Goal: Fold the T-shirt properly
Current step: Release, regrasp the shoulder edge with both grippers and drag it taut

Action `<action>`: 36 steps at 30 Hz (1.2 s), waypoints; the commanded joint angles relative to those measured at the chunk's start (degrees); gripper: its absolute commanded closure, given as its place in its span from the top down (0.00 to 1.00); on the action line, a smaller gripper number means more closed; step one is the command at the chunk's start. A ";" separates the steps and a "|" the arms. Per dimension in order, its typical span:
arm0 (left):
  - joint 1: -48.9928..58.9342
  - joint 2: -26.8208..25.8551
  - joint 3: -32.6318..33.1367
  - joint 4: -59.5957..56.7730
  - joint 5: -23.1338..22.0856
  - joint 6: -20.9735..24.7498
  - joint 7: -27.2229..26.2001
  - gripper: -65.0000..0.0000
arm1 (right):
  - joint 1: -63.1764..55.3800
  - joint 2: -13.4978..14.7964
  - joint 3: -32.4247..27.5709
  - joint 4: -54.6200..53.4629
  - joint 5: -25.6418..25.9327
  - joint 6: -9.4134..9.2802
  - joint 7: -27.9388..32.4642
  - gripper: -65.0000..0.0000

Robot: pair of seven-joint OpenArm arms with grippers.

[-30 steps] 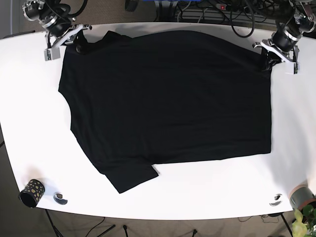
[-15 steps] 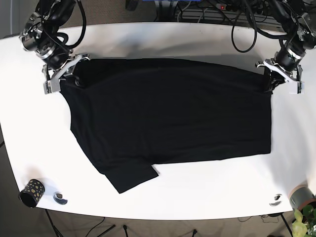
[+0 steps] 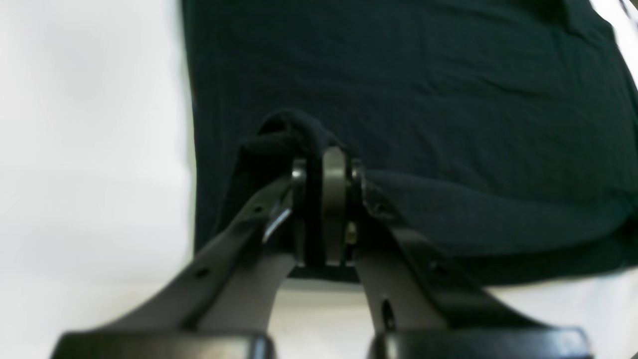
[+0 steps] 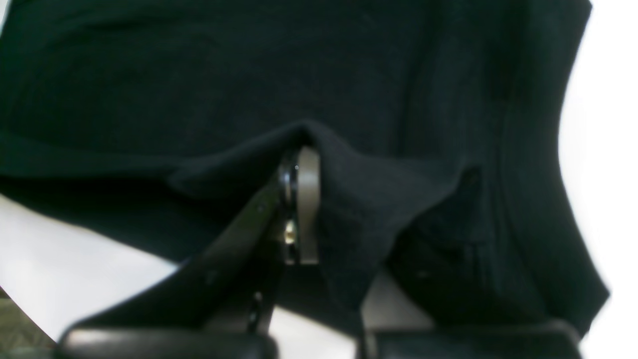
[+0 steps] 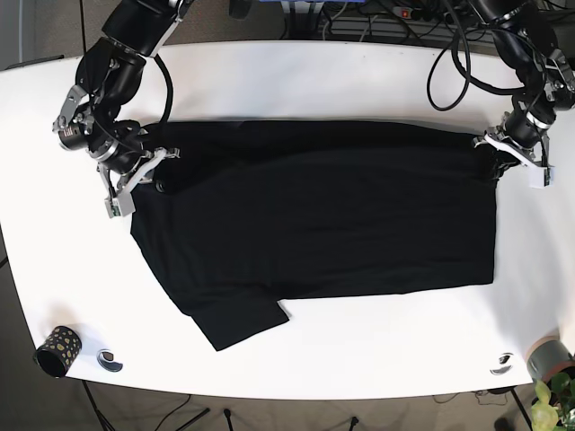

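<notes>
While both tools, left tool point(image 5: 505, 155) and right tool point(image 5: 137, 182), stand clamped on the black T-shirt's point(image 5: 314, 215) far edge, lifted over the white bench point(image 5: 359, 341), uneven travel risks a skewed fold.

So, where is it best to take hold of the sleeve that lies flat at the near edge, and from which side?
Probably grip the sleeve at its free hem corner, coming from the table's near edge. That corner juts out past the T-shirt body onto bare white surface, so jaws can likely slide under a single layer there.
</notes>
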 commanded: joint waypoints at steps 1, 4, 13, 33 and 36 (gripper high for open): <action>-1.45 -0.89 -0.20 -1.11 -0.55 -0.49 -1.14 0.01 | 2.44 2.03 0.03 -1.85 0.91 0.38 2.36 0.00; -3.20 -2.21 -0.12 -2.96 -0.11 -0.49 -1.14 0.01 | 3.76 2.65 -0.15 -5.63 0.82 0.38 4.73 0.00; -7.25 -3.88 0.06 -7.35 -0.20 -0.31 -1.14 0.02 | 7.45 7.13 -4.11 -14.94 0.74 0.38 8.33 0.00; -12.70 -5.64 -4.78 -14.30 -0.55 -0.58 -1.14 0.59 | 5.61 12.93 -6.48 -8.70 0.74 0.38 9.30 0.69; -12.70 -6.69 -4.69 -14.12 0.41 -0.58 -1.14 0.59 | 2.79 14.60 -6.48 -4.57 0.65 0.38 9.30 0.67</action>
